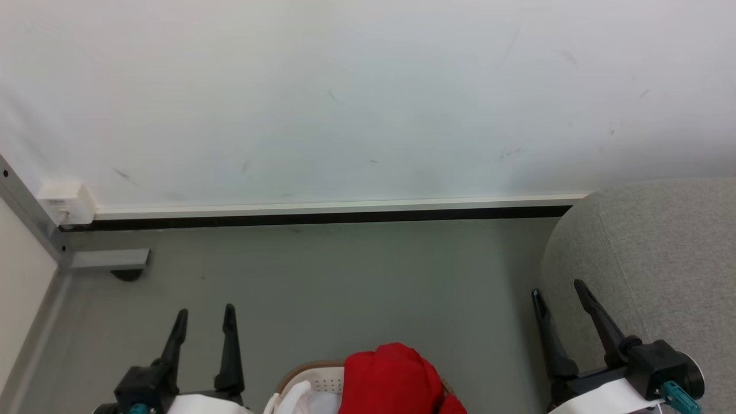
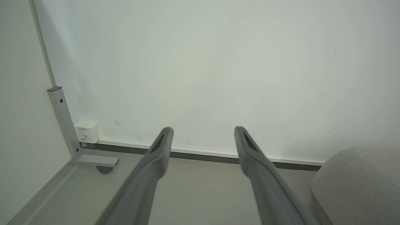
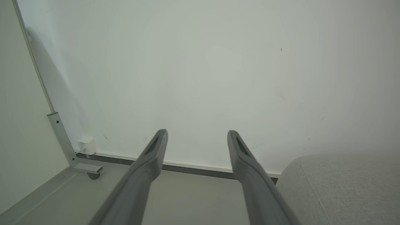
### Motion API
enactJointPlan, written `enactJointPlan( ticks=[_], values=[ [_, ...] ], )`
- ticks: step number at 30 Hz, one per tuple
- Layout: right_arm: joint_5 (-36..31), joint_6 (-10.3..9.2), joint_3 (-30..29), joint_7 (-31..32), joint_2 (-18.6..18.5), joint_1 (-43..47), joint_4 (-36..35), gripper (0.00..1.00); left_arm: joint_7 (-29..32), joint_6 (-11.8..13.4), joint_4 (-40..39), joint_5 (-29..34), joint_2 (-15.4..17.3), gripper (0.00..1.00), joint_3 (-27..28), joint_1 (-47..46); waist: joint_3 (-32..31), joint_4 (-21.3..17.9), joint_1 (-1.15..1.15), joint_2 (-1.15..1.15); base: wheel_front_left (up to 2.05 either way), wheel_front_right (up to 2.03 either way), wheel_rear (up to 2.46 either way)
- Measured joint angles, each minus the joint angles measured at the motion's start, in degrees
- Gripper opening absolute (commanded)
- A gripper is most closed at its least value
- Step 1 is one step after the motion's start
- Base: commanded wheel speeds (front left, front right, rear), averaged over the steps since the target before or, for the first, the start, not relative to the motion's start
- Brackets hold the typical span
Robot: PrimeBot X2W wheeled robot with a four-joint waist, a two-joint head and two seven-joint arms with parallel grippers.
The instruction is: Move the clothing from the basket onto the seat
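Note:
At the bottom edge of the head view the white perforated basket (image 1: 313,384) with its brown rim peeks in, mostly cut off. A red garment (image 1: 397,376) is heaped in it, beside a white cloth (image 1: 299,399). The light grey seat (image 1: 661,259) fills the right side, also seen as the seat (image 2: 359,184) and the seat (image 3: 340,187) in the wrist views. My left gripper (image 1: 205,316) stands open left of the basket, empty. My right gripper (image 1: 559,289) is open at the seat's left edge, empty. Both pairs of fingers, left gripper (image 2: 203,129) and right gripper (image 3: 197,132), point at the wall.
A white wall (image 1: 368,98) with a dark baseboard runs across the back. A grey metal frame foot with a caster (image 1: 112,261) and a small white box (image 1: 66,201) sit in the left corner. Grey floor (image 1: 345,287) lies between the grippers and the wall.

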Motion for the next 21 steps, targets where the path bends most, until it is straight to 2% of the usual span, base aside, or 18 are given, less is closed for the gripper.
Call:
enactJointPlan(
  ticks=[9, 21],
  values=[
    [-2.0, 0.0, 0.4, -0.9, 0.0, -0.2, -0.3, 1.0, -0.9, 0.3, -0.4, 2.9, 0.1, 1.0, -0.2, 0.0, -0.2, -0.3, 0.0, 0.0, 0.0, 0.0, 0.0],
    [-2.0, 0.0, 0.4, -1.0, 0.1, -0.2, -0.4, 1.0, -1.0, 0.3, -0.6, 2.9, 0.1, 1.0, -0.3, 0.1, 0.0, -0.8, 0.0, 0.0, 0.0, 0.0, 0.0]
  ],
)
